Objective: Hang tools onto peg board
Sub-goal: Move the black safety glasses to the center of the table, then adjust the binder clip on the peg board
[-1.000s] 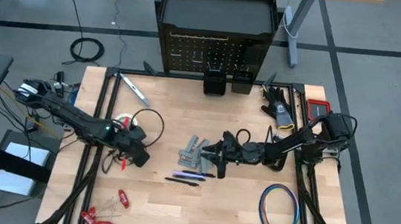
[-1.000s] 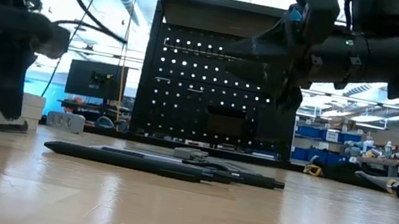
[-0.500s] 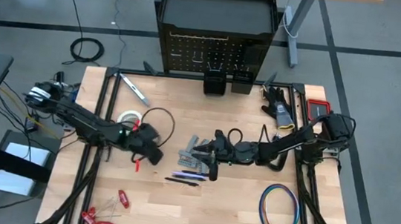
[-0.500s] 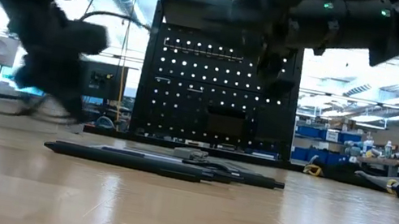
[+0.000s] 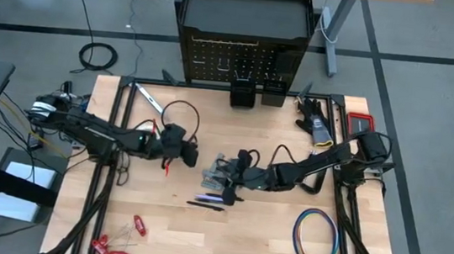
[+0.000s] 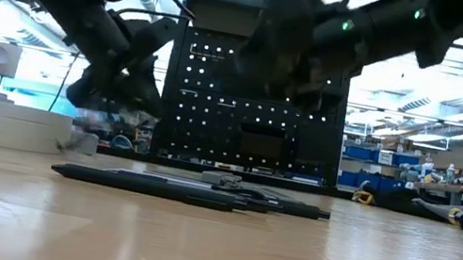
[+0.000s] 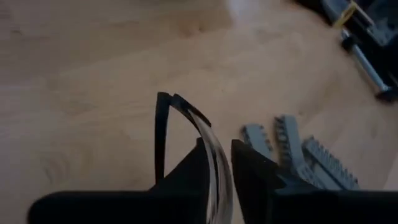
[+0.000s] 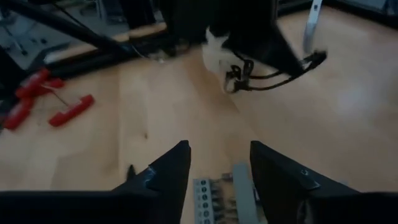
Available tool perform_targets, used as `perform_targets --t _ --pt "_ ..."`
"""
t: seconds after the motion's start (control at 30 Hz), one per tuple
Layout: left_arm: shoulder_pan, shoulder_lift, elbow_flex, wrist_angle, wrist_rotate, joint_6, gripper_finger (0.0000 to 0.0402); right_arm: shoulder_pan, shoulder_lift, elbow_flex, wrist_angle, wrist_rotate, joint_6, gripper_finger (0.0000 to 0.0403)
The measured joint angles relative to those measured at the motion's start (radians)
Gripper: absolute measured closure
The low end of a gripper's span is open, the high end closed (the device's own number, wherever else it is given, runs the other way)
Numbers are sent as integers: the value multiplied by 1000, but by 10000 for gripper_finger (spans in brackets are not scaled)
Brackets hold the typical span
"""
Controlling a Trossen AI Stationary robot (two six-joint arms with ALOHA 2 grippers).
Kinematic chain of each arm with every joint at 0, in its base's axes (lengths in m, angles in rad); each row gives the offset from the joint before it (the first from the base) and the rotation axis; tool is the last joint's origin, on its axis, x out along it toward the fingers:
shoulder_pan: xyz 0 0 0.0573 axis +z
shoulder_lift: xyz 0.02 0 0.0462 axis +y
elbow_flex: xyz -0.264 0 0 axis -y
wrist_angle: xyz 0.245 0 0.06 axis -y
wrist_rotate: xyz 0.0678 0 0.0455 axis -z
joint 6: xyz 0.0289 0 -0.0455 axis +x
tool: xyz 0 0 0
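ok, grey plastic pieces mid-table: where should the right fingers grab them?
Probably from above. The grey plastic pieces lie flat on the table as long bars side by side, and the open right gripper hovers over them. Close across one bar's narrow width, near its middle.

Surface (image 5: 266, 233): pale wood, smooth, faint grain, slight sheen. Peg board (image 5: 241, 61): matt black metal, perforated. Grey pieces (image 7: 298, 152): dull ridged plastic. Pens (image 6: 154, 187): dark, satin plastic. Cable loop (image 7: 186, 134): glossy black. Tape roll (image 6: 22, 127): matt white.
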Motion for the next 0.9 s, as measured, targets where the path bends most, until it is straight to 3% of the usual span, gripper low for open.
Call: perform_targets --t 0.2,0.33,0.53,0.7,0.9 --pt "40 2 0 27 53 99 267 -12 98 79 0 1 -6 182" --pt "61 -68 1 8 79 185 247 -19 107 142 -55 35 -66 174" --pt "78 -304 1 -119 51 332 243 -37 74 264 -275 307 -137 180" --pt "78 -488 0 -201 -8 435 243 -105 85 366 -257 339 -291 186" --pt "76 -619 0 -263 -21 473 243 -233 86 403 -162 340 -430 188"
